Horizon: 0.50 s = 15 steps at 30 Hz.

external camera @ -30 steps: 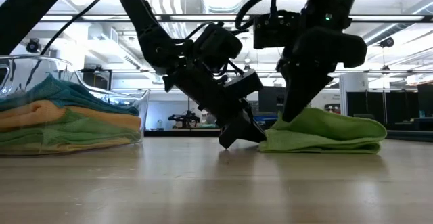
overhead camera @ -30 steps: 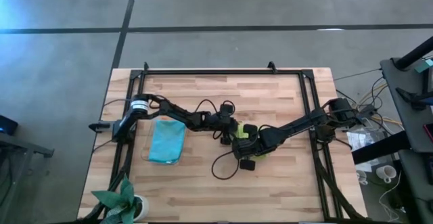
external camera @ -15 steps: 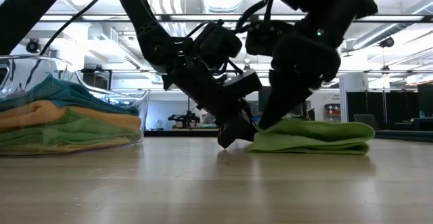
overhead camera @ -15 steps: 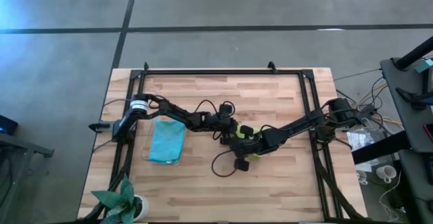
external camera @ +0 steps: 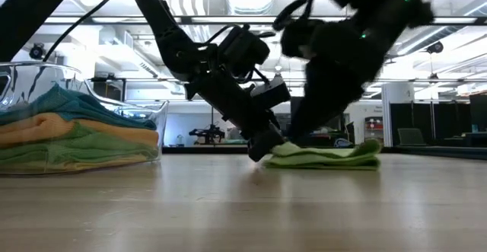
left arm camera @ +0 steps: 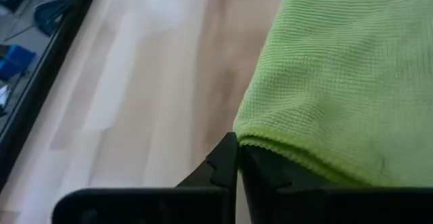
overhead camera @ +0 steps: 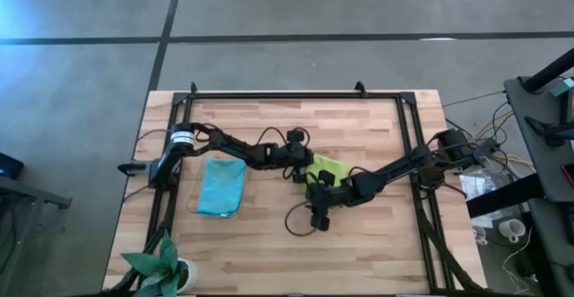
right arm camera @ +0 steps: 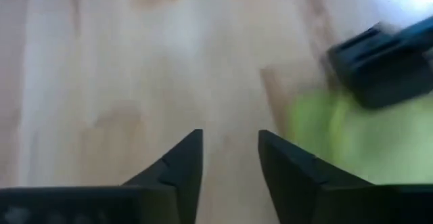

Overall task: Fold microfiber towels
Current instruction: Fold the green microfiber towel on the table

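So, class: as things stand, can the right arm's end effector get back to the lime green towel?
Probably yes. The right end effector is open and empty beside the lime green towel, with bare table between; only the left end effector crowds one edge.

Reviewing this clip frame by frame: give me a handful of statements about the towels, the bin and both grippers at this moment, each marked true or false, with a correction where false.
1. The left gripper is shut on an edge of the lime green towel. True.
2. The right gripper is clamped on that towel. False: its fingers stand apart over bare wood, gripping nothing.
3. The lime green towel lies folded flat on the table. True, as the low view shows.
4. The clear bin is empty. False: it holds a stack of folded towels.
5. The light blue towel tops the stack in the bin. True.
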Each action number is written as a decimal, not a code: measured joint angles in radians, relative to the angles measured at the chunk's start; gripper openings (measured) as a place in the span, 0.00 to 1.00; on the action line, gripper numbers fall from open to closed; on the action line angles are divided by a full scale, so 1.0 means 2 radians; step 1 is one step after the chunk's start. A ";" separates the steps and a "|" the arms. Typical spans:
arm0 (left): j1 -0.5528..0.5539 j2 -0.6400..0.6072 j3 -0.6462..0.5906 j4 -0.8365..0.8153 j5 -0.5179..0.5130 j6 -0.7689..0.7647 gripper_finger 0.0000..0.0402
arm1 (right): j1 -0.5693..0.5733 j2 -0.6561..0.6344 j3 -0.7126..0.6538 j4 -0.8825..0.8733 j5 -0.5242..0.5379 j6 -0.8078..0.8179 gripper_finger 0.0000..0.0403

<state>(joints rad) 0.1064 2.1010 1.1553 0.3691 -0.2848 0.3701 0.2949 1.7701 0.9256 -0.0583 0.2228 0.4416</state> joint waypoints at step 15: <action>-0.004 -0.040 0.001 -0.092 0.007 -0.016 0.32 | 0.008 -0.124 -0.039 -0.203 0.113 0.101 0.47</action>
<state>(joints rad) 0.0994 2.0209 1.1576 0.1857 -0.2707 0.3382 0.3116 1.5219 0.8483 -0.4652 0.4479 0.6435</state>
